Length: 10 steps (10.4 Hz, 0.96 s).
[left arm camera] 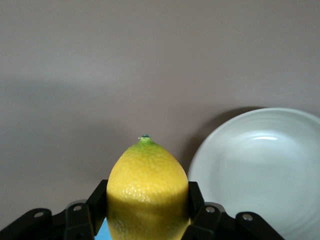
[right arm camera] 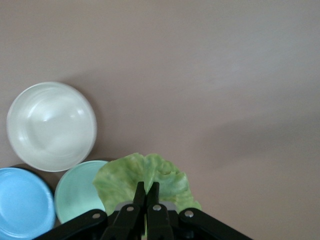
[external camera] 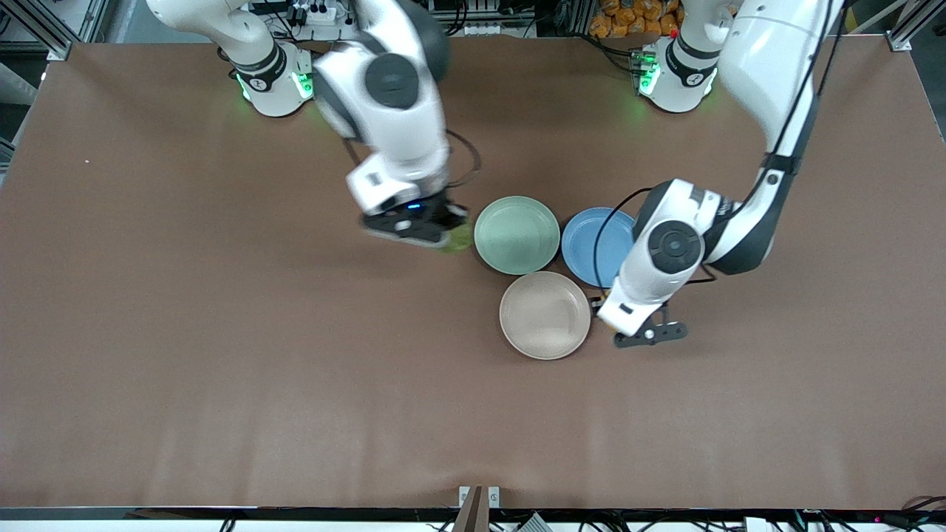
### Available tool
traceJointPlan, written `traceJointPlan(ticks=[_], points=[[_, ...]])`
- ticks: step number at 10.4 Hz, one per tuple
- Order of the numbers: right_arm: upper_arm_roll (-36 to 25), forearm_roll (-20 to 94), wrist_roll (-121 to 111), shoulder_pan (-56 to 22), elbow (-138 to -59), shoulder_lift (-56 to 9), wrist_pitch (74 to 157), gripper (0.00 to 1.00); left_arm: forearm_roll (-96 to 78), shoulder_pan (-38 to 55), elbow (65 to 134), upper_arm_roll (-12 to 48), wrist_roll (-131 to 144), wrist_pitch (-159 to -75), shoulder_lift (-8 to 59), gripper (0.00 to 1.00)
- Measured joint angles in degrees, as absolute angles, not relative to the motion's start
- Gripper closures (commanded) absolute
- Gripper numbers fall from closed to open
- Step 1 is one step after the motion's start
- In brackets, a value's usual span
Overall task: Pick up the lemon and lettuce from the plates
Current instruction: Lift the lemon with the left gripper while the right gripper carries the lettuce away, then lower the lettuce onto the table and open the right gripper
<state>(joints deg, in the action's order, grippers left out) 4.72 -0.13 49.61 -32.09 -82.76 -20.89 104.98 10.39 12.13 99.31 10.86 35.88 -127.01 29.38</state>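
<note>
My left gripper (left arm camera: 147, 197) is shut on the yellow lemon (left arm camera: 147, 180), which sits nub-up between the fingers. In the front view the left gripper (external camera: 649, 332) hangs over the table beside the beige plate (external camera: 545, 315), toward the left arm's end; the lemon is hidden under the hand there. My right gripper (right arm camera: 146, 189) is shut on the green lettuce leaf (right arm camera: 145, 172). In the front view the right gripper (external camera: 417, 225) is over the table beside the mint plate (external camera: 517, 235), with the lettuce (external camera: 458, 238) showing at its edge. Both plates are bare.
A bare blue plate (external camera: 591, 247) touches the mint and beige plates, partly under the left arm's wrist. The right wrist view shows the beige plate (right arm camera: 50, 125), mint plate (right arm camera: 75, 192) and blue plate (right arm camera: 22, 202). Bare brown table lies all round.
</note>
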Motion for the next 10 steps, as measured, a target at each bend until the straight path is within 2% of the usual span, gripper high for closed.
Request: traceJointPlan(ticks=[2,3,5,7,9,10], points=[[4.58,3.25,35.79,-21.32,-82.91,-16.95,96.46,1.0,10.4,9.7,105.65,10.9,33.73,-129.91,25.7,1.0],[4.53,3.79,24.66,-13.31,-83.26,-15.54,91.36,1.0,10.4,8.55,109.5,10.92,31.86,-131.62,23.72,1.0],[4.36,4.03,11.61,-5.01,-85.14,-15.4,88.54,1.0,10.41,7.16,112.72,10.93,29.06,-132.76,22.17,1.0],[4.2,4.12,1.03,2.95,-89.73,-15.69,90.22,1.0,10.42,4.23,115.94,10.91,24.75,-135.28,20.93,1.0],[3.99,4.15,-1.15,5.6,-96.72,-16.2,98.46,0.97,10.42,0.42,119.01,10.89,19.39,-138.11,19.81,1.0],[4.08,4.14,-1.16,5.57,-100.28,-17.02,103.56,0.8,10.42,-1.36,119.76,10.88,16.83,-138.69,19.5,1.0]])
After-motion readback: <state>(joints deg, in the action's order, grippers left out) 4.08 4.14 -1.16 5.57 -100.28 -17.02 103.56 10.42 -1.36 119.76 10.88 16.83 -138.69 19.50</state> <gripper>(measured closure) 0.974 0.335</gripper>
